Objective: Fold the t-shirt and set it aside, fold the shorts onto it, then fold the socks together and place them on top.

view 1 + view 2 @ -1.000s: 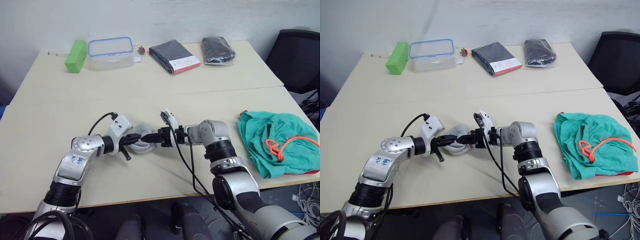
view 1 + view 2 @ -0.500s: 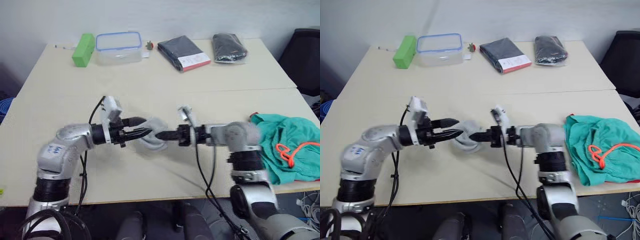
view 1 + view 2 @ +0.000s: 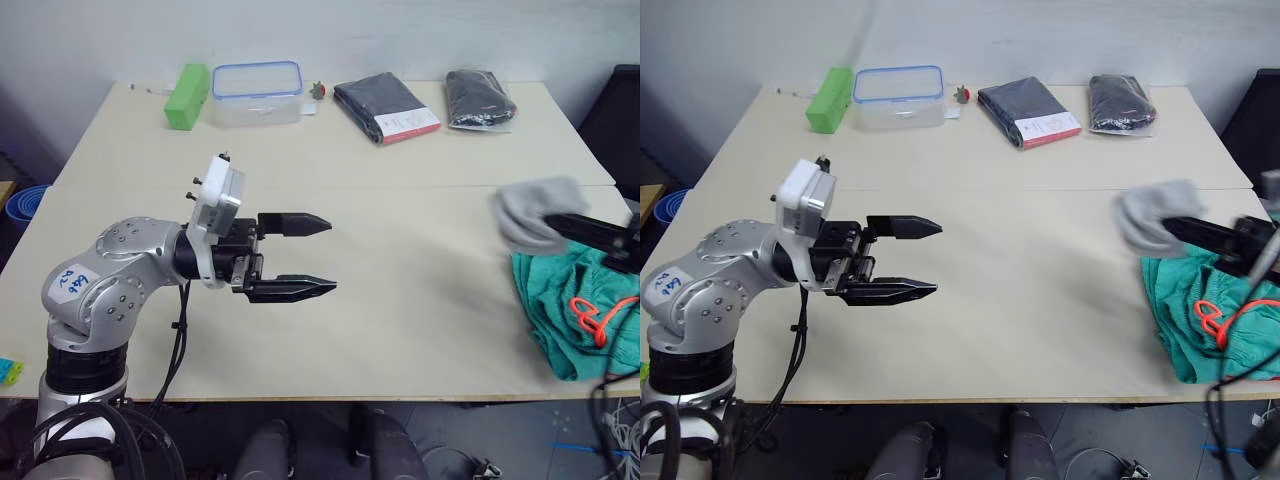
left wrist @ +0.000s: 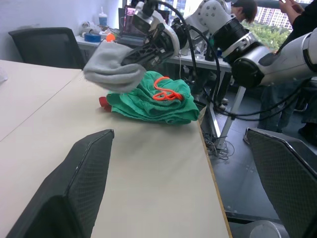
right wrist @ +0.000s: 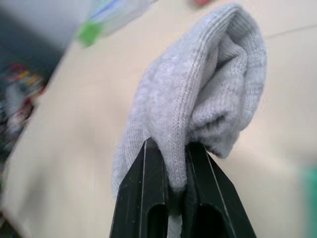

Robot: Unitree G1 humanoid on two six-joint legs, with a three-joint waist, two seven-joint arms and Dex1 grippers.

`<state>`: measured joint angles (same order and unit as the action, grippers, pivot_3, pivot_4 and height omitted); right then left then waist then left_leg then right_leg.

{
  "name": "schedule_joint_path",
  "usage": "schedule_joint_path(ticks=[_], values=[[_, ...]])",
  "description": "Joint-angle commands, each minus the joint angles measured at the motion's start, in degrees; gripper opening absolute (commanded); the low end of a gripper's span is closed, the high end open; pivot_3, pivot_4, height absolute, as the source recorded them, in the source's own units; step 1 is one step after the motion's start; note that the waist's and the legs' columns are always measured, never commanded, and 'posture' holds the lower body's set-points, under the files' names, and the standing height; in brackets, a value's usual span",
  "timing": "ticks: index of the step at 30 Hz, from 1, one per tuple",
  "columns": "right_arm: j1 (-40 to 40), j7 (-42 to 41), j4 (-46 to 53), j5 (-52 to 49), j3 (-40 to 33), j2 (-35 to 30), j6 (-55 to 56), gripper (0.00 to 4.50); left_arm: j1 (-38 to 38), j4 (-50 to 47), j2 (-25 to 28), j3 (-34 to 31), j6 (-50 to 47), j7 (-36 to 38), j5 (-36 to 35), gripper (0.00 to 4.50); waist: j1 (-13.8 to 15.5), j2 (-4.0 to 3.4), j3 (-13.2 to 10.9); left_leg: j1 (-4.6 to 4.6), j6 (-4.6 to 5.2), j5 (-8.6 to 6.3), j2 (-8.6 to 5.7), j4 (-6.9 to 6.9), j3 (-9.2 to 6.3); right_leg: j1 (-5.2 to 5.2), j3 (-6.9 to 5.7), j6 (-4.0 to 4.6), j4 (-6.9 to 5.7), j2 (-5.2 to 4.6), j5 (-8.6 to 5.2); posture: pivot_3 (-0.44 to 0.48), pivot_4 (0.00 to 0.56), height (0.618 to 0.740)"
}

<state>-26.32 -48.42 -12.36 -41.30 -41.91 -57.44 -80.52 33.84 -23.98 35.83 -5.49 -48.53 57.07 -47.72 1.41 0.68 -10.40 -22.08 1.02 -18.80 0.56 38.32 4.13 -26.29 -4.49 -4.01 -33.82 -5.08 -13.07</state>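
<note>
Socks (image 3: pixel 533 212) pinched in the right gripper (image 5: pixel 171 163), fingers clamped on the grey bundle, carried above the table (image 3: pixel 420 260) beside the shorts (image 3: pixel 575 310) at far right. Left gripper (image 3: pixel 312 256) spread wide, empty, mid-table.

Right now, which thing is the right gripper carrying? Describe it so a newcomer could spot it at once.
Go to the table's right end, where the teal-green shorts with an orange drawstring lie. Just above their far-left corner the right gripper is shut on the socks, a soft light grey bundle, much smaller than the shorts.
</note>
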Motion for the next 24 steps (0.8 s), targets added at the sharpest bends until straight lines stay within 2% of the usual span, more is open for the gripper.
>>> schedule_joint_path(ticks=[1,5,10,14,18,23,24], values=[[4.2,-2.0,-5.4,2.9,0.4,-2.1,8.3,0.00,0.2,-0.9,0.0,0.7,2.4,-0.9,0.8,4.45,-0.3,0.01,0.0,0.08,0.01,0.00,0.03,0.04,0.19,-0.01,0.07,-0.08,0.06,0.11,0.06,0.000,0.150,0.740],[9.2,0.3,-12.6,8.5,2.6,-1.1,18.6,0.00,0.0,-0.7,-0.4,1.6,3.9,-2.6,2.1,4.45,-0.6,0.05,-0.1,0.87,0.27,-0.13,0.16,-0.04,0.45,0.72,0.33,-0.07,0.27,0.29,0.06,0.000,0.150,0.740],[8.8,6.9,-20.5,12.2,2.7,2.4,29.7,0.00,-0.4,-0.7,0.2,1.9,4.9,-4.0,2.8,4.45,-0.8,0.10,-0.1,0.98,0.21,-0.09,0.24,-0.02,0.53,0.84,0.69,0.01,0.39,0.49,0.19,0.000,0.150,0.740],[6.4,8.5,-20.9,9.2,0.8,4.1,29.6,0.00,0.3,0.2,0.2,2.2,5.4,-4.0,3.3,4.45,-1.6,0.09,-0.1,0.97,-0.01,0.03,0.28,-0.04,0.61,0.84,1.00,0.02,0.33,0.54,0.20,0.000,0.150,0.740],[3.7,9.7,-19.5,4.5,-3.7,2.8,25.0,0.00,1.0,1.3,0.7,2.6,6.1,-3.5,4.1,4.45,-1.6,0.09,-0.1,0.98,-0.26,0.18,0.30,-0.06,0.70,0.83,1.19,0.02,0.30,0.56,0.20,0.000,0.150,0.740],[6.2,8.6,-17.0,3.5,-3.3,0.6,20.6,0.00,2.0,2.5,0.3,3.2,7.1,-3.1,4.6,4.45,-1.4,0.09,-0.1,1.01,-0.24,0.17,0.31,-0.07,0.71,0.80,1.29,0.02,0.31,0.58,0.20,0.000,0.150,0.740],[6.7,8.8,-17.1,3.9,-2.7,0.4,20.0,0.70,2.2,2.8,0.2,3.2,7.2,-3.1,4.6,4.50,-1.3,0.09,-0.1,1.01,-0.22,0.15,0.31,-0.06,0.70,0.80,1.28,0.01,0.32,0.57,0.21,0.000,0.150,0.740]])
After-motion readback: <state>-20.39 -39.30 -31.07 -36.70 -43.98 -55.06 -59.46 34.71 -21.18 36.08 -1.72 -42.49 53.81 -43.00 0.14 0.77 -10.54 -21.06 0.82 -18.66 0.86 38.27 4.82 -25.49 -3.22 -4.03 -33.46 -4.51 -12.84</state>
